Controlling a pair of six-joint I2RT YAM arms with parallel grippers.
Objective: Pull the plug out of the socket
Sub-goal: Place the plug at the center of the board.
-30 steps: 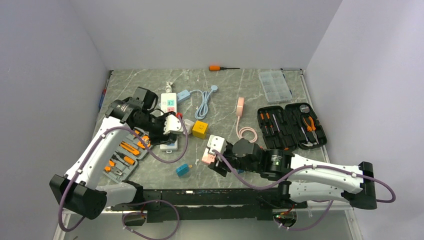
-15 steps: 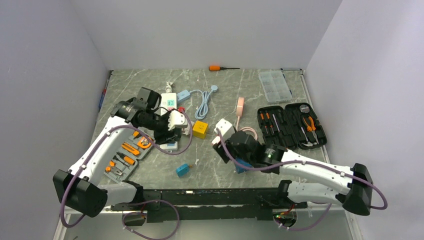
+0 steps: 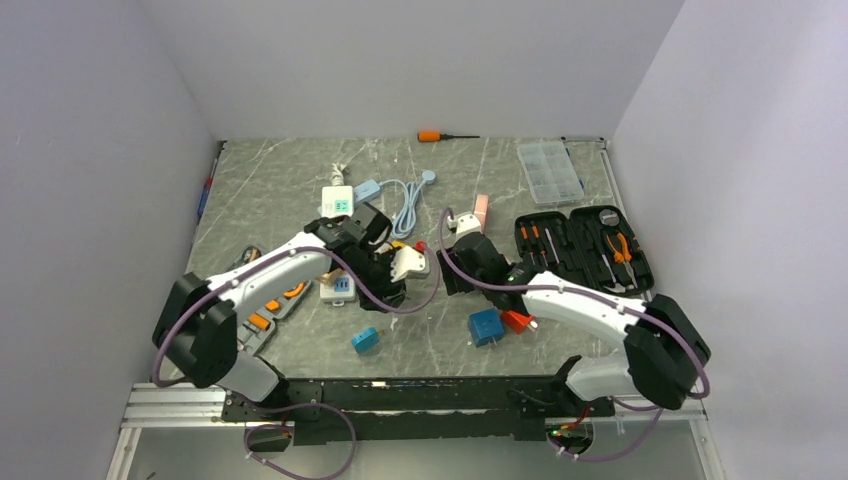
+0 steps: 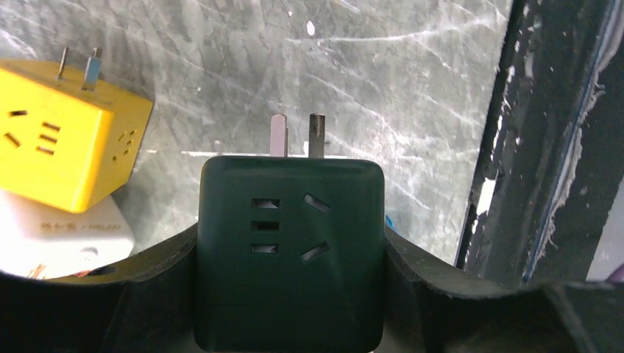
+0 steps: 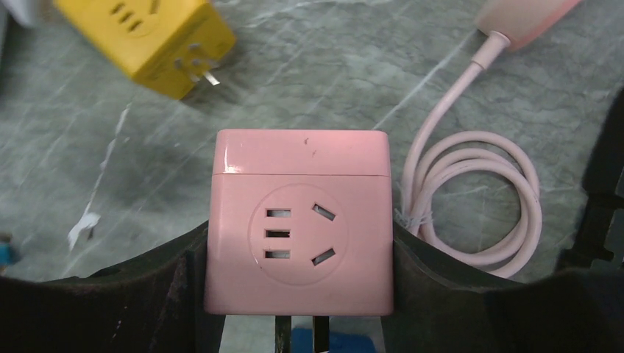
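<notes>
My left gripper (image 3: pixel 405 262) (image 4: pixel 291 257) is shut on a dark green cube plug (image 4: pixel 288 243), with its two prongs pointing away over the marble table. The long white power strip (image 3: pixel 337 202) with pastel outlets lies to the left; my left arm crosses its middle and its near end (image 3: pixel 338 288) shows below. My right gripper (image 3: pixel 460 232) (image 5: pixel 298 257) is shut on a pink cube adapter (image 5: pixel 300 220) held above the table. A yellow cube adapter (image 4: pixel 62 136) (image 5: pixel 147 37) lies between the two grippers.
An open black tool case (image 3: pixel 580 250) lies at the right, and another with orange tools (image 3: pixel 262 300) lies under my left arm. A pink cord (image 5: pixel 471 191), a light-blue strip (image 3: pixel 368 188), blue cubes (image 3: pixel 486 326) (image 3: pixel 365 339), a clear organiser box (image 3: pixel 548 170) and an orange screwdriver (image 3: pixel 440 135) lie about.
My left gripper has moved right, off the white power strip, carrying the dark green plug. My right gripper has carried the pink cube from the front middle to the back, beside the pink cord.
</notes>
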